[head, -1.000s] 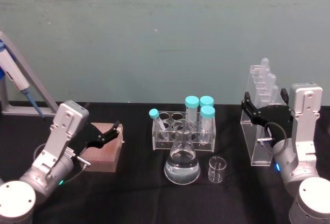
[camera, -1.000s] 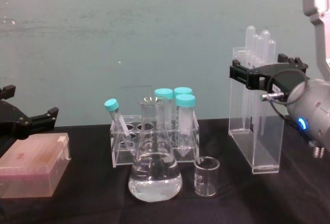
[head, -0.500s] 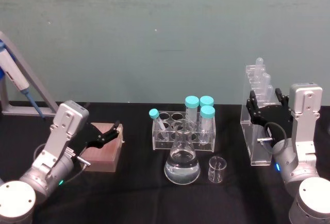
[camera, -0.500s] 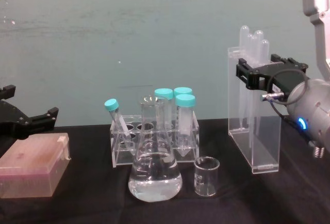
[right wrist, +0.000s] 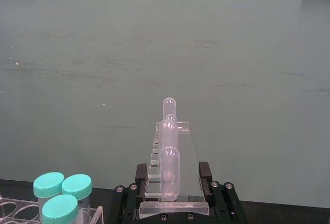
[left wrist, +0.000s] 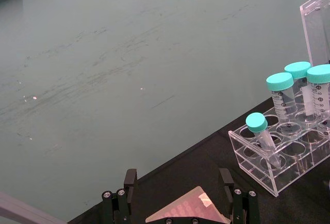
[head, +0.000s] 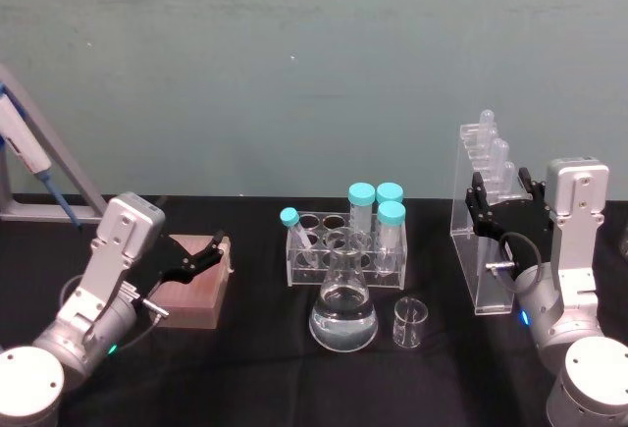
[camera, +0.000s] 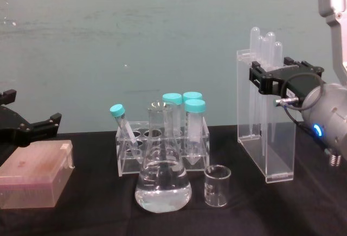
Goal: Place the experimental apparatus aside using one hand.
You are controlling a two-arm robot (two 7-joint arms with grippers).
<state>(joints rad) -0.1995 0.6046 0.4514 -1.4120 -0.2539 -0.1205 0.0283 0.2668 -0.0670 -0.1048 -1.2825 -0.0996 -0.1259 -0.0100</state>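
acrylic stand (camera: 264,149) upright, upper part clamped in right tool (camera: 271,76).

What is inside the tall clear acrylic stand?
Clear plastic pipettes, bulbs poking above the stand; the right gripper clamping it covers their middles. Left gripper rests far left.

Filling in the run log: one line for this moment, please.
right gripper: fingers shut on stand | stand: upright | left gripper: open, over box | flask, beaker: untouched

A scuffed, streaked teal-green wall (head: 294,54) spans the upper frame behind a black cloth-covered surface (head: 245,373) below.
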